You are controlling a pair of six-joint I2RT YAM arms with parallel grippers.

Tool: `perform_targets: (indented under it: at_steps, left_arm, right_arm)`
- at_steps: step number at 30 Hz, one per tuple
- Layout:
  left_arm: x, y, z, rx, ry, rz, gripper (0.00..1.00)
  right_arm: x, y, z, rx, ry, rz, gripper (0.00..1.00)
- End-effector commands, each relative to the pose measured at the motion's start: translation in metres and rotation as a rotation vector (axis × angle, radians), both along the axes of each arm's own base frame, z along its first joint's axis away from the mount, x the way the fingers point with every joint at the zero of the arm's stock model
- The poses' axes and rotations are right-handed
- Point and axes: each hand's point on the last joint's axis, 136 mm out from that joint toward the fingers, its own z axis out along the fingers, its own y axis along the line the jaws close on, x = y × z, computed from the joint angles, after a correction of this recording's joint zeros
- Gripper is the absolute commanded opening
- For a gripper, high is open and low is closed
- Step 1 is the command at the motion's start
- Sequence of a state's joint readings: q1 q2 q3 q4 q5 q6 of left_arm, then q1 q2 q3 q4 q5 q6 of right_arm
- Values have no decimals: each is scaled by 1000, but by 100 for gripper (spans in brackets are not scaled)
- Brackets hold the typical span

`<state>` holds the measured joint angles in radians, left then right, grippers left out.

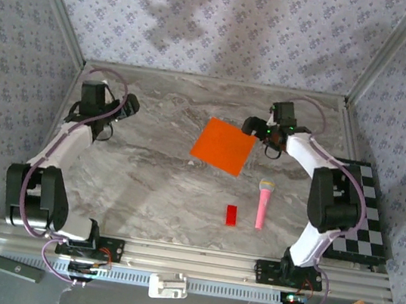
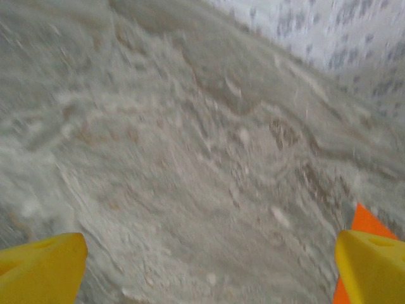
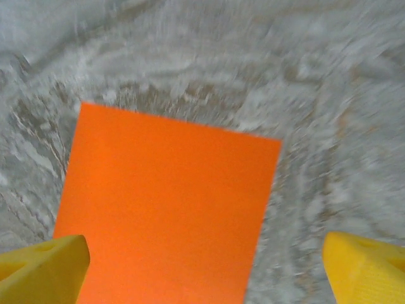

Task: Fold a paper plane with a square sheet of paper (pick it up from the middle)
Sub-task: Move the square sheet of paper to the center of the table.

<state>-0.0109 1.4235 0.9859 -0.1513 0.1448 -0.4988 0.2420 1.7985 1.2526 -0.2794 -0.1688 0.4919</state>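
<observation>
The square sheet of paper (image 1: 224,146) is bright orange and lies flat and uncreased on the marble table, slightly turned. My right gripper (image 1: 252,126) hovers at its far right corner. In the right wrist view the sheet (image 3: 168,209) fills the lower left, and the right gripper (image 3: 205,272) is open, its yellow fingertips (image 3: 44,269) wide apart with nothing between them. My left gripper (image 1: 123,106) is at the far left, well apart from the sheet. It is open (image 2: 209,272) over bare table, with a sliver of the orange sheet (image 2: 365,220) by its right finger. A paper plane is out of view.
A pink toy microphone (image 1: 263,204) and a small red block (image 1: 231,215) lie in front of the sheet. A checkered board (image 1: 362,214) sits at the right edge behind the right arm. Patterned walls close in the table on three sides.
</observation>
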Motion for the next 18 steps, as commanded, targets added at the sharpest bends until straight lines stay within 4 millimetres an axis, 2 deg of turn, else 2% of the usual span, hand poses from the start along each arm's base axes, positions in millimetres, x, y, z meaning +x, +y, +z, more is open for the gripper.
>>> perform_targets:
  at_steps: [1,5,9,18]
  left_arm:
    - [-3,-23,-2,-60,48,-73,100]
    - [-1,-29,-7,-62,76,-85,100]
    - [-3,-33,-16,-76,112,-87,100]
    - [-5,-40,-29,-65,158,-112,100]
  right_arm:
    - [4,23,-8,38,84,5,94]
    - [14,37,-30,21,143,16,91]
    - [15,45,-48,-10,189,28,90]
    - [-7,69,-80,-84,275,96,90]
